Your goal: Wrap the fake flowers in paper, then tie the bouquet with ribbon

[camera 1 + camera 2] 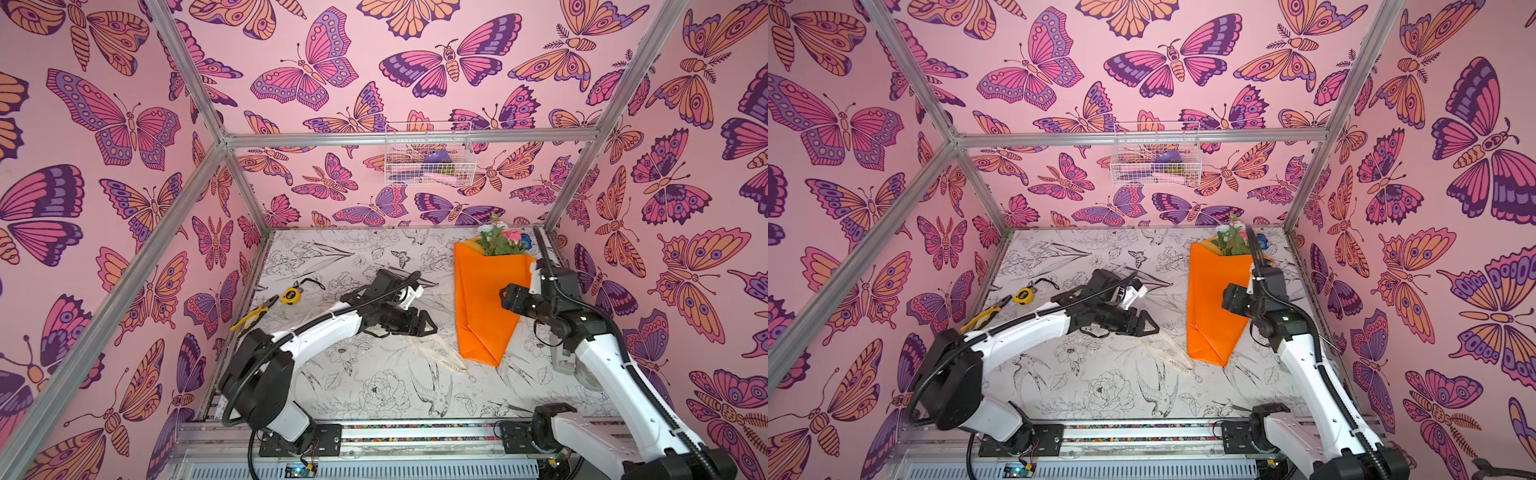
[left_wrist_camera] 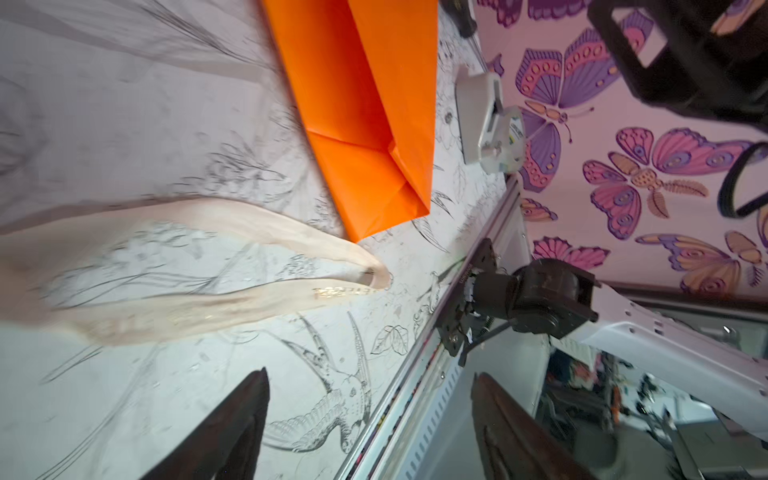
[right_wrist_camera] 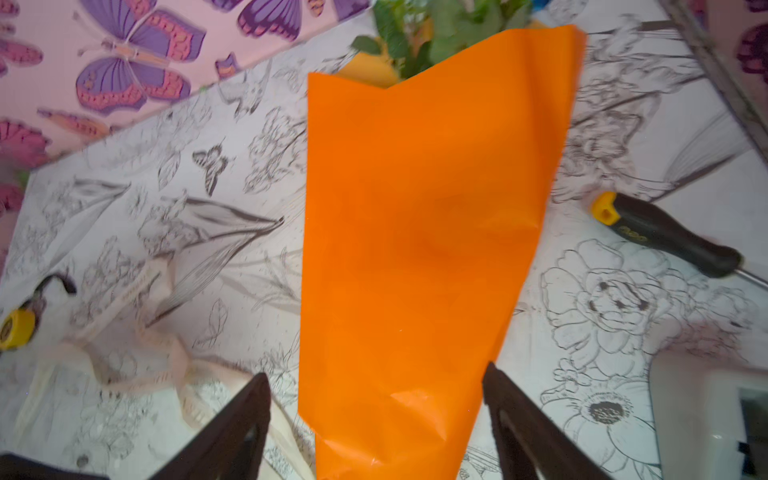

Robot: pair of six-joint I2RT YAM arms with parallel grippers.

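The bouquet of fake flowers (image 1: 486, 299) (image 3: 415, 249) lies at the table's (image 1: 374, 386) right rear. Its blooms sit close to the back right corner and its orange point aims frontward. Open room spreads across the front centre. The pliers (image 1: 253, 318) and tape measure (image 1: 289, 296) keep near the left edge. The ribbon (image 1: 440, 353) lies just left of the point. The left gripper (image 1: 430, 326) reaches high over mid-table, fingers spread, holding nothing. The right gripper (image 3: 376, 370) hangs over the paper with its 2 fingers parted, well above it and not touching it.
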